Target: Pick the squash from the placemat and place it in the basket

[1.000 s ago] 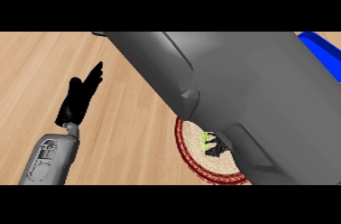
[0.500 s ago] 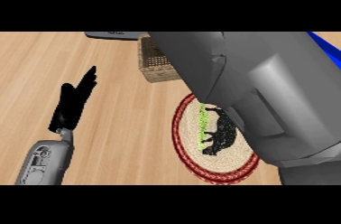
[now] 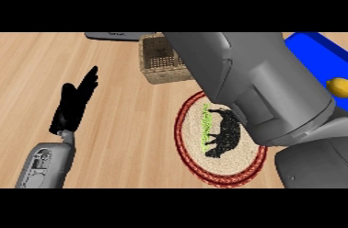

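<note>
While the left hand rests open beside the placemat, no squash shows on it; the right arm hides its hand. The basket stands just beyond the placemat.

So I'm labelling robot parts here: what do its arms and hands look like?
The left hand is plain black with slim fingers, on a rounded grey forearm with recessed panels near the wrist. The right forearm is a bulky grey shell with panel seams; its hand is out of view.
</note>
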Motion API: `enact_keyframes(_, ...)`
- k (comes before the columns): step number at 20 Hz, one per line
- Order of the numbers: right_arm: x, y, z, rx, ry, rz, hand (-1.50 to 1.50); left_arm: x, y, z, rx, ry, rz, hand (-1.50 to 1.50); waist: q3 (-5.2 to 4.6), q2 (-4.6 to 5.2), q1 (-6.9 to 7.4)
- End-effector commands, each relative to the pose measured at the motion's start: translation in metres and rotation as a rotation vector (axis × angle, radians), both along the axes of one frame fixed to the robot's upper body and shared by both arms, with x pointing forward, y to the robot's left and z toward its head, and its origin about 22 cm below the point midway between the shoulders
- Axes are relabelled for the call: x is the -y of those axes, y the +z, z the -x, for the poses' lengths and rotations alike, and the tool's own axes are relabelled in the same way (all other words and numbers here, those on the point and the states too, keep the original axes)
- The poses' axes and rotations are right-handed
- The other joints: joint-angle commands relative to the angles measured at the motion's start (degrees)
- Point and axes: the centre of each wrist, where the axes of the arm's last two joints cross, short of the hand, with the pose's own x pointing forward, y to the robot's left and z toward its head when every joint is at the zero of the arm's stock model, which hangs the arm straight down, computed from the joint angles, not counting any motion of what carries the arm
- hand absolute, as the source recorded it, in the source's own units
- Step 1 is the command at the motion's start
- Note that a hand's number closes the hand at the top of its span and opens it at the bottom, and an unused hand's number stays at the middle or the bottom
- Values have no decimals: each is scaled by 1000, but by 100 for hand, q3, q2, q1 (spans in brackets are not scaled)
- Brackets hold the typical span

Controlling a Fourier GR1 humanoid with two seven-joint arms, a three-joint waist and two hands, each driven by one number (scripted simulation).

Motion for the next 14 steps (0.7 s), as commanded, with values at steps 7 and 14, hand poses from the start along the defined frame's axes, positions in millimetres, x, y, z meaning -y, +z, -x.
enact_keyframes(7, 16, -62, -15, 13, -22, -275, -150, -13, 8, 2, -4, -9, -3, 0, 6, 3, 5)
enact_keyframes(14, 10, -36, -9, 240, -35, -374, -150, -22, -5, 2, -2, 13, 15, 0, 2, -16, -47)
